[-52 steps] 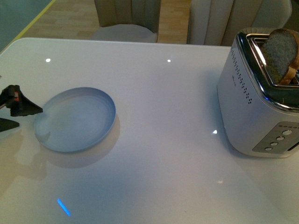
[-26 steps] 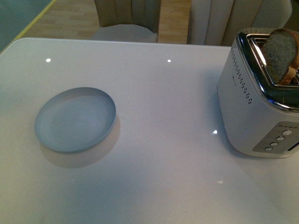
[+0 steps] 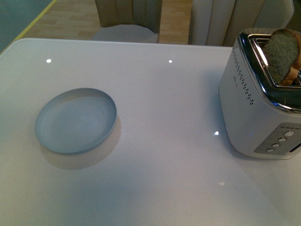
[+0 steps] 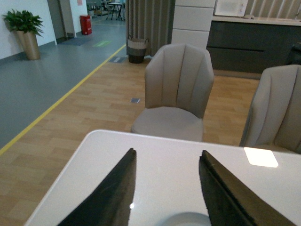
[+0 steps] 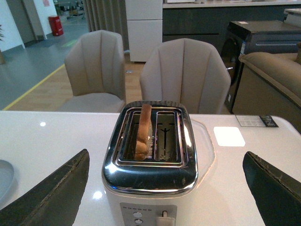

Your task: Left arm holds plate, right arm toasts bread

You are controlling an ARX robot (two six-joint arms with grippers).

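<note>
Left arm (image 4: 164, 193) gone; glossy, seemingly white table (image 3: 164, 94)

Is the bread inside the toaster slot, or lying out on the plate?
Inside: the bread stands upright in one toaster slot, top sticking out. The plate is empty.

No readable text, brand or number appears anywhere; the toaster (image 5: 151, 162) front carries only small unlabelled buttons (image 3: 280, 139), and faint marks on its side stay illegible.
</note>
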